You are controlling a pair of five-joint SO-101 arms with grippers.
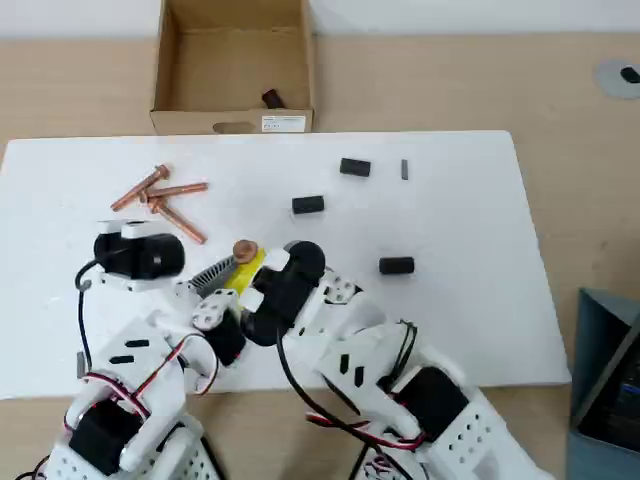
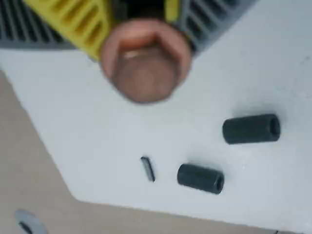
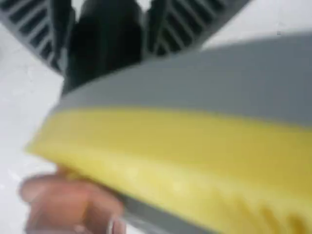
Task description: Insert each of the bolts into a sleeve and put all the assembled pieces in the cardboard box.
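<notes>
Left claw [image 2: 146,17]: I'm gripping a copper bolt [image 2: 145,63], head poking out.
Right claw [image 3: 105,29]: I'm pinching a black sleeve [image 3: 102,46] just beside that bolt.

A white board [image 1: 480,330] lies on the wooden table [image 1: 570,100]; a grey disc [image 1: 618,77] sits near the table's far edge, a dark grey-blue case [image 1: 603,360] beside the board

Copper bolts [image 1: 160,195] heaped, three black sleeves [image 1: 308,205] scattered; our left claw [image 2: 141,17] grips a bolt [image 2: 145,61], right claw [image 3: 109,17] a sleeve [image 3: 102,46], one piece [image 1: 272,98] in the cardboard box [image 1: 180,60]
</notes>
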